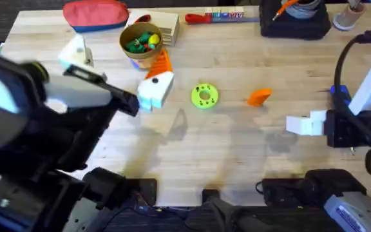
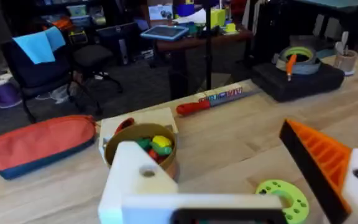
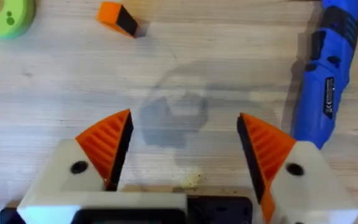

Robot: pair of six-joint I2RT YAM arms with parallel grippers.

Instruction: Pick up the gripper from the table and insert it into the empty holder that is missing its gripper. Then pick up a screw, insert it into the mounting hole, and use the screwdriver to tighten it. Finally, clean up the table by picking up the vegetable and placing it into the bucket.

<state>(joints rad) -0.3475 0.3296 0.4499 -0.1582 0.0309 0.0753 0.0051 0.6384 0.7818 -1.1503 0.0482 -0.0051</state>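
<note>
While the left arm hangs large over the table overhead, the loose orange gripper wedge lies right of the lime disc. Left wrist: left gripper spread, one white holder bare, bucket beyond. Right wrist: right gripper wide apart, empty; blue screwdriver beside it.

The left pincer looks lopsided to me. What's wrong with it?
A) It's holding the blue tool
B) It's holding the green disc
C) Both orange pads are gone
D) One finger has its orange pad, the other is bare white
D: in the left wrist view the left pincer has one orange ribbed pad, while the other white finger is a bare holder with an open screw hole.
</note>
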